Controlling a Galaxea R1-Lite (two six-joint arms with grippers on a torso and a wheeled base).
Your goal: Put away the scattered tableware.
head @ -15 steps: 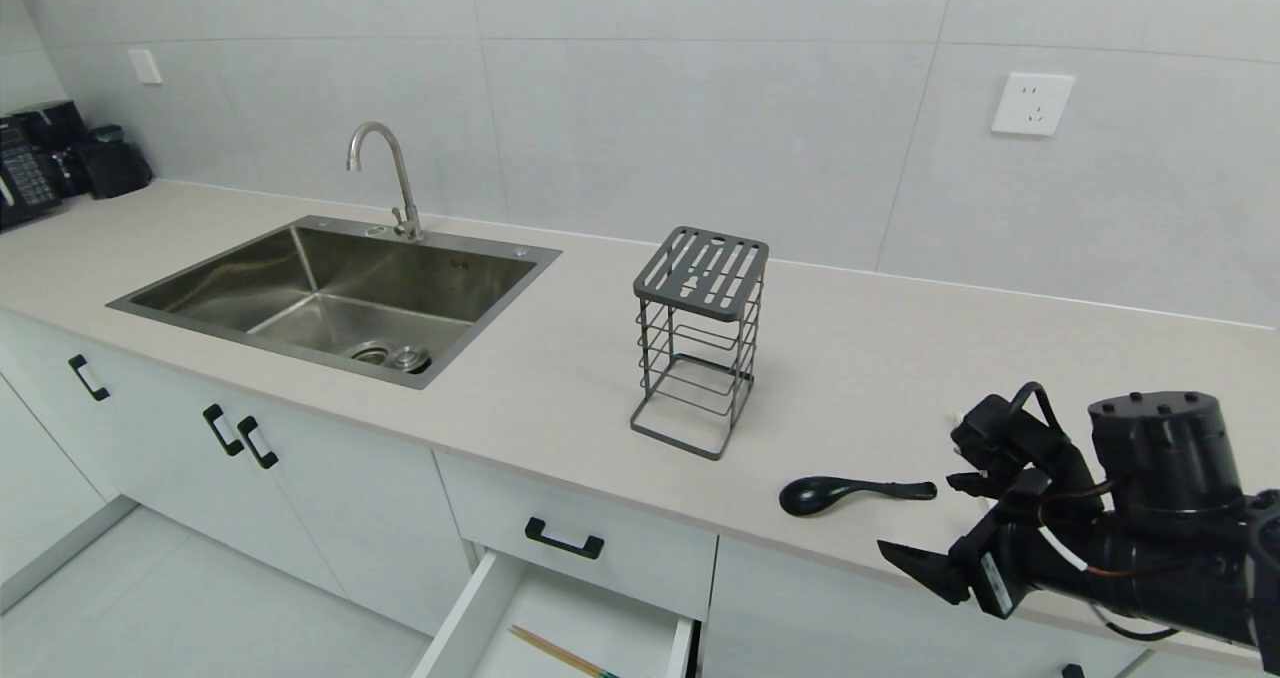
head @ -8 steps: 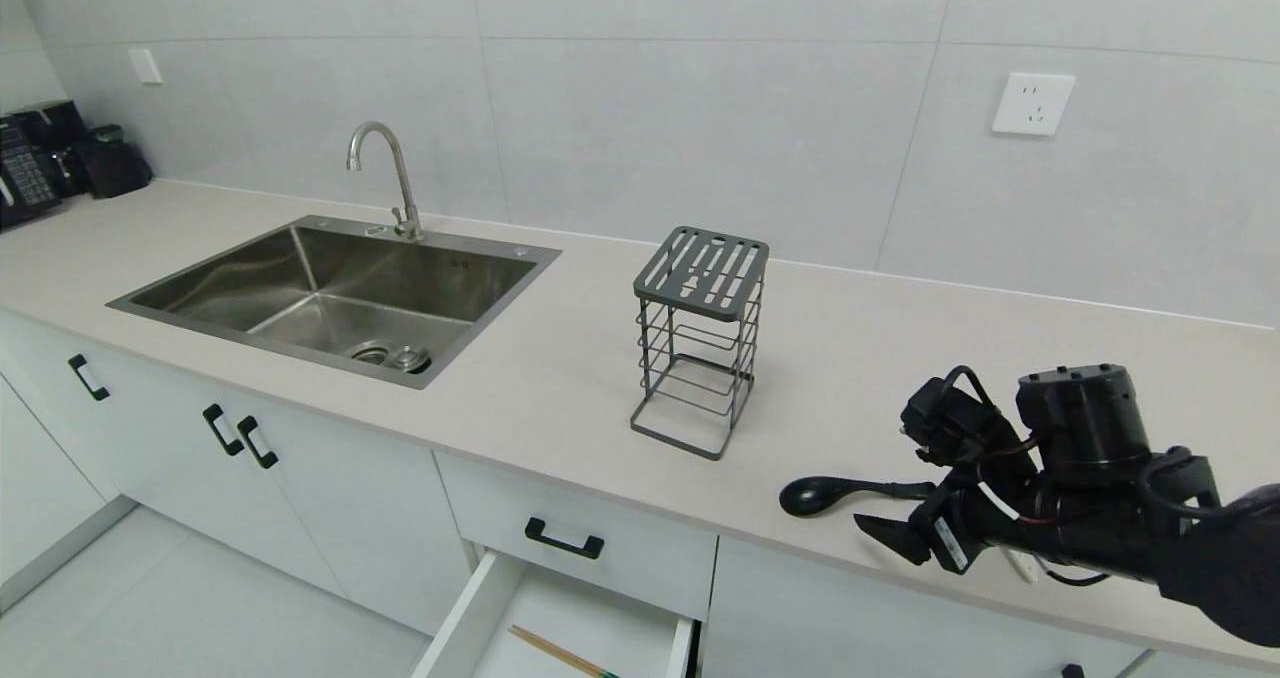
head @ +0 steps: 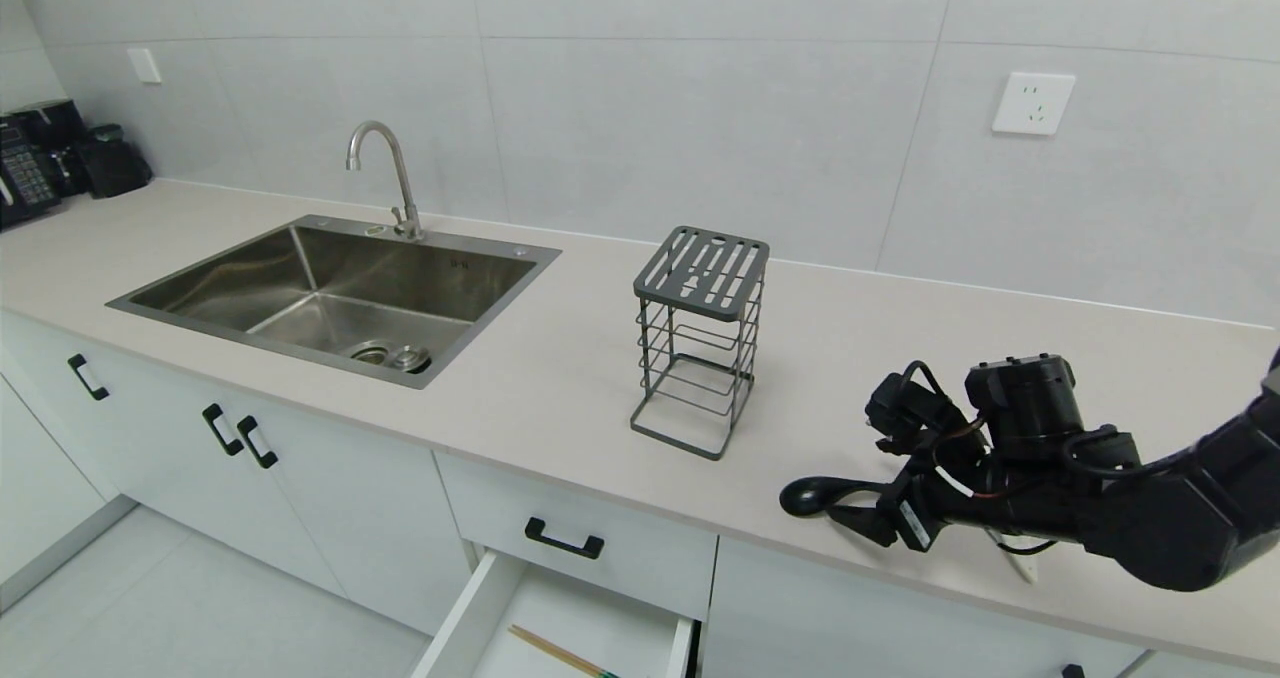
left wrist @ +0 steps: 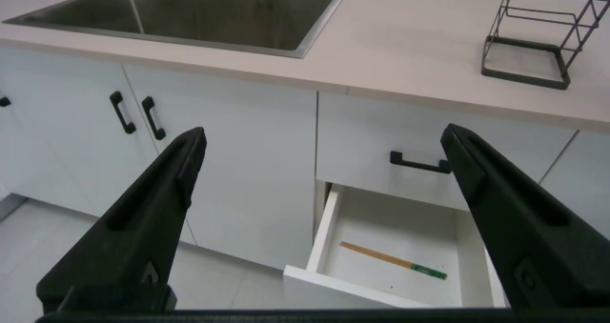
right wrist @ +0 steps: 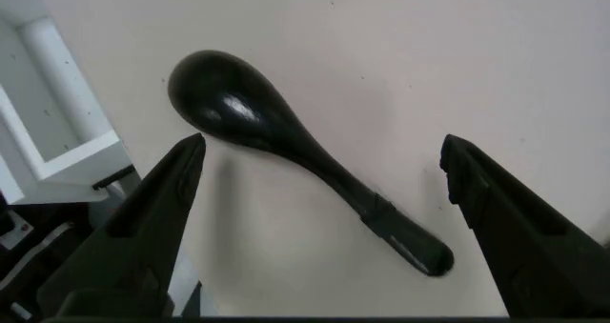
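Since the black spoon [head: 805, 496] lies flat on the table [head: 560, 398], I'd bring the right hand [right wrist: 322, 147] straight down and close it across the thin handle, not the bowl. The handle runs diagonally between the fingers, so rotate the wrist first to square up. Keep the fingertips right at the surface or it'll likely slip out. The hand is open, jaws wide, either side of the spoon, gripping nothing. The spoon sits right of the wire rack [head: 700, 343], nearer the front edge than the rack, with its bowl on the rack side.
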